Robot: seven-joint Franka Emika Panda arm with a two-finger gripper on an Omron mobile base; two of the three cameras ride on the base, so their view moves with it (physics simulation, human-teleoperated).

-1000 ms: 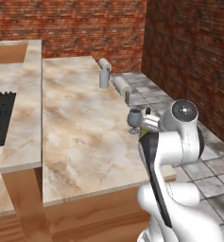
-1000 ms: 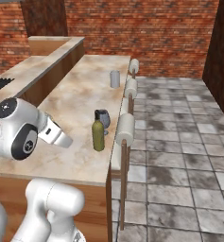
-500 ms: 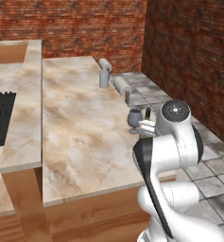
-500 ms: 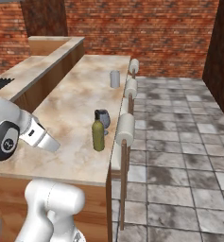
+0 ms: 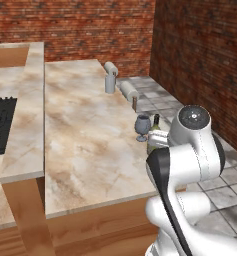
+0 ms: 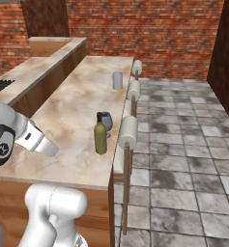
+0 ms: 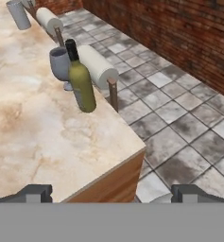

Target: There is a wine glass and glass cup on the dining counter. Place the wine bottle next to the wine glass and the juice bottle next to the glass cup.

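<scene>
Tall olive-green wine bottle [image 7: 81, 78] stands upright just beside small dark stemmed wine glass [image 7: 61, 64], near edge of beige marbled dining counter [image 6: 72, 125]. Step 1 looks done. Gripper [image 7: 111, 193]: fingers spread wide, holding nothing. Pale cylindrical glass cup [image 6: 117, 80] well apart, farther along. Next: fetch juice bottle, set by cup.

One wine bottle [image 7: 81, 80], one wine glass [image 7: 61, 65], one glass cup [image 7: 18, 13] and three stools [image 6: 128, 131].
</scene>
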